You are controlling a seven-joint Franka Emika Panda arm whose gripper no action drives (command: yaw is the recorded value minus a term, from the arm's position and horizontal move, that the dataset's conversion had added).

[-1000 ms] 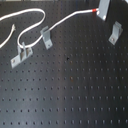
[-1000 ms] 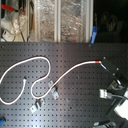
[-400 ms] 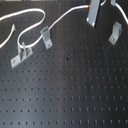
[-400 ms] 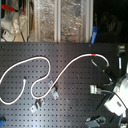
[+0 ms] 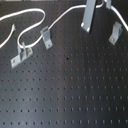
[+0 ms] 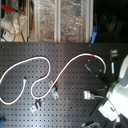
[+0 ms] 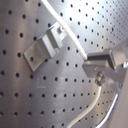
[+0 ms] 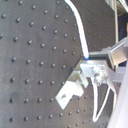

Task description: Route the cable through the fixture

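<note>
The white cable (image 6: 60, 75) lies in loops across the black pegboard, with its red band (image 6: 92, 53) near the end on the second exterior view's right. In the first exterior view the cable (image 5: 60, 19) runs along the top. My gripper (image 5: 86, 25) reaches down at the upper right and also shows in the second exterior view (image 6: 100, 71). In both wrist views the fingers (image 7: 107, 59) are shut on the cable (image 8: 80, 35) close to a metal bracket fixture (image 8: 71, 91). Two more brackets (image 5: 45, 37) (image 5: 20, 55) stand by the cable's loop.
A third bracket (image 5: 116, 32) stands at the first exterior view's right. The pegboard (image 5: 70, 95) is full of holes. Shelves with clutter (image 6: 45, 20) line the back in the second exterior view. My white arm (image 6: 117, 87) fills the second exterior view's right side.
My gripper has come down and toward the first exterior view's left, holding the cable. The red-banded end has shifted toward the second exterior view's left.
</note>
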